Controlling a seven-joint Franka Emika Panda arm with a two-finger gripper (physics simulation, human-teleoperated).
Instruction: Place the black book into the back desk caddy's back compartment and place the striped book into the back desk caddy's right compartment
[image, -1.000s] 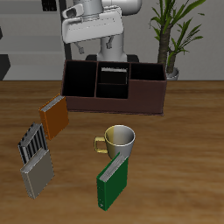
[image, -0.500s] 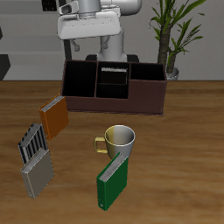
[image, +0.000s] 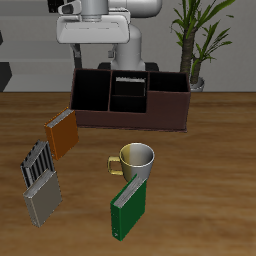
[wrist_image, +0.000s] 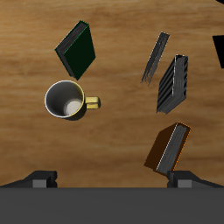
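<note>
Wooden table (image: 210, 170): black book (image: 130, 78) visible only from exterior.

The long, low wooden desk caddy (image: 130, 100) is dark brown, its open sections nearly black inside; the thin black book (image: 130, 78) in its rear slot shows a pale strip of page edge. The counter (image: 210, 190) is warm brown wood with darker grain. The small striped book (image: 37, 163) carries bold black-and-white bars, the plain book (image: 42, 203) beside it is grey, and another book (image: 62, 133) is orange-brown. The green book (image: 129, 208) is dark green with a lighter edge. The round mug (image: 135, 160) is mostly grey-white outside with a yellow handle, pale inside. The robot arm (image: 100, 25) is white and grey; the potted plant (image: 200, 35) has green leaves
</note>
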